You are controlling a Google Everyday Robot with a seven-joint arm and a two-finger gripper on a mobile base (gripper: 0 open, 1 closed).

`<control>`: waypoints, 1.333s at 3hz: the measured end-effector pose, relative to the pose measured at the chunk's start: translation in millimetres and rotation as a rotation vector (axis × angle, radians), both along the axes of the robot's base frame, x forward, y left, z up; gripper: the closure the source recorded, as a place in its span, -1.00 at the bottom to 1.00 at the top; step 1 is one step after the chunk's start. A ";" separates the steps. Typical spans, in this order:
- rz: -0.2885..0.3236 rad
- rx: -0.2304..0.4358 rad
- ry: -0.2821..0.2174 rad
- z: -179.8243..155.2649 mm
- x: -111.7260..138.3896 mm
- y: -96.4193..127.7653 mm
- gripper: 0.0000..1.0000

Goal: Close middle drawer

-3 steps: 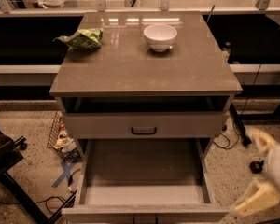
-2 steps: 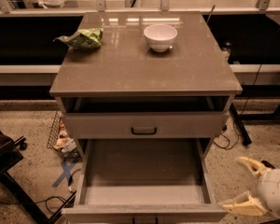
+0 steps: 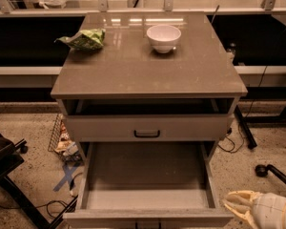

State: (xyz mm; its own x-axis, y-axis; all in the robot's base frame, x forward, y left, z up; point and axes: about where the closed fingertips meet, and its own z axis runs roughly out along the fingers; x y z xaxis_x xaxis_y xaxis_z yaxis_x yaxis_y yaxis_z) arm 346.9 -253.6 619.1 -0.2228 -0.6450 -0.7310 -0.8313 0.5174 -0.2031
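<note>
The middle drawer point(image 3: 145, 175) is pulled far out of the grey cabinet, below the upper drawer front with a black handle point(image 3: 147, 133). Its floor is bare and grey, and its front panel point(image 3: 105, 218) lies along the bottom edge of the view. My gripper point(image 3: 231, 203), cream-coloured, is low at the bottom right. It sits just outside the drawer's front right corner, at about the height of the front panel.
A white bowl point(image 3: 163, 37) and a green crumpled bag point(image 3: 84, 38) sit on the cabinet top point(image 3: 148, 70). A wire basket with clutter point(image 3: 62, 137) stands on the floor at the left. A dark chair point(image 3: 2, 161) is at the far left, and cables and a black wheeled leg point(image 3: 271, 171) are at the right.
My gripper has moved down and to the left, from beside the cabinet's right side to the open drawer's front right corner. The drawer has not moved.
</note>
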 end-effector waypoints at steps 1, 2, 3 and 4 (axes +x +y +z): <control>0.003 0.002 0.000 -0.2 0.3 1.6 0.89; 0.008 -0.013 0.013 -7.0 1.9 8.3 1.00; 0.013 -0.057 0.101 -63.8 -1.5 23.7 1.00; 0.017 -0.076 0.178 -117.0 -9.3 27.8 1.00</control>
State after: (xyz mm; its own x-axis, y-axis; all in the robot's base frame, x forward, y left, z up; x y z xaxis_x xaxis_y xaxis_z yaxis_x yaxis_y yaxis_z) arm 337.6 -225.7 502.0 -0.3331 -0.7013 -0.6303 -0.8659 0.4921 -0.0900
